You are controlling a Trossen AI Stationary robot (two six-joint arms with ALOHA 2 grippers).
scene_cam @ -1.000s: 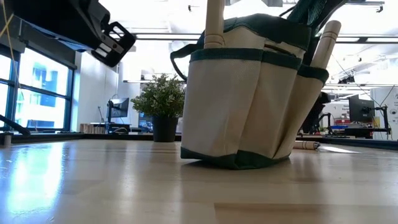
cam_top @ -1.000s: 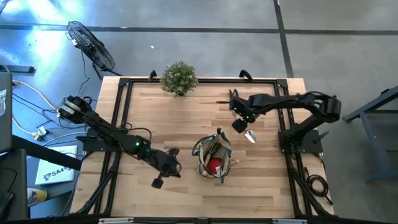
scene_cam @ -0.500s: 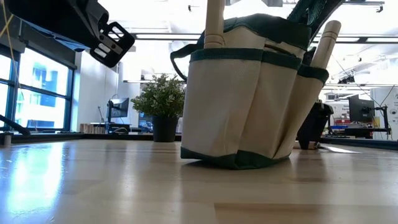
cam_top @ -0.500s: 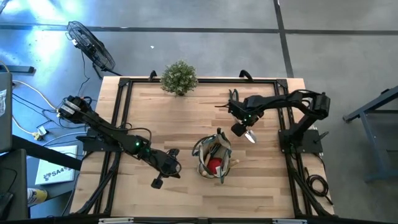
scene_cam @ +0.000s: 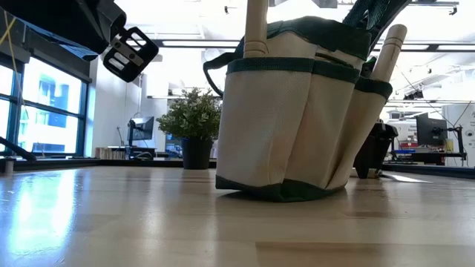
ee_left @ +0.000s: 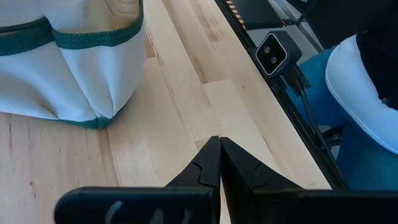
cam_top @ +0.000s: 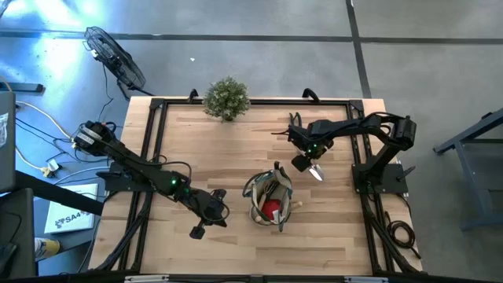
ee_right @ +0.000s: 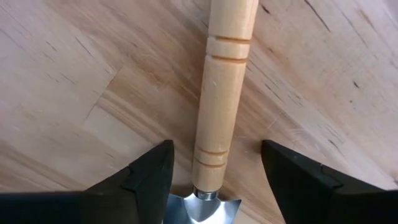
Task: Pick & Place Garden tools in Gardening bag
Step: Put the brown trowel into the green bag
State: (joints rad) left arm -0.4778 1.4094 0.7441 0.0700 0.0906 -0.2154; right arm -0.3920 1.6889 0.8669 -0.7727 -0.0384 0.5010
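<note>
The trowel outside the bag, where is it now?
In the high view, the trowel lies on the table's right side, between the open right gripper jaws, beside the gardening bag.

Daylight pours through the tall windows [scene_cam: 33, 111] and ceiling strip lights [scene_cam: 193, 44] glare white, washing out the room behind. The wooden table [scene_cam: 148, 222] shines with pale reflections. Nearby boards blur softly; overhead, shadows stay faint.

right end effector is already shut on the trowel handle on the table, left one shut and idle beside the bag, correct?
Not quite. The right end effector is open: in the right wrist view its fingers stand on either side of the trowel handle, apart from it, with the trowel lying on the table. The rest holds: the left end effector is shut, beside the bag.
</note>
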